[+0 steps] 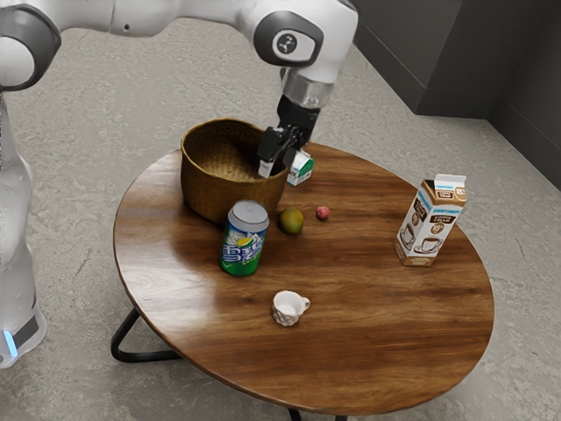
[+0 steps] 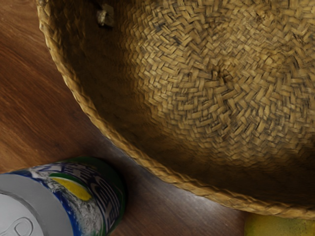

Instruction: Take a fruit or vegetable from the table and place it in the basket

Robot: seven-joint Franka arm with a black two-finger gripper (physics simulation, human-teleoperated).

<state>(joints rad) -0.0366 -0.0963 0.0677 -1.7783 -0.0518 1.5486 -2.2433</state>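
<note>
Over the near right rim of the woven basket (image 1: 230, 186) in the exterior view hangs my gripper (image 1: 278, 163), pointing down with its fingers apart and nothing seen between them. A round green-brown fruit (image 1: 291, 221) rests on the table just outside the basket, and a small red fruit (image 1: 323, 212) lies beside it. In the wrist view the basket (image 2: 211, 98) lies beneath my hand, its woven floor bare where visible. Part of the yellow-green fruit (image 2: 278, 225) shows outside the rim.
A green soda can (image 1: 244, 241), also in the wrist view as a can (image 2: 91, 194), stands close to the basket. The round wooden table (image 1: 377, 324) also holds a white cup (image 1: 287, 308), a tall carton (image 1: 429, 224) and a small green-white carton (image 1: 301, 168) behind the gripper.
</note>
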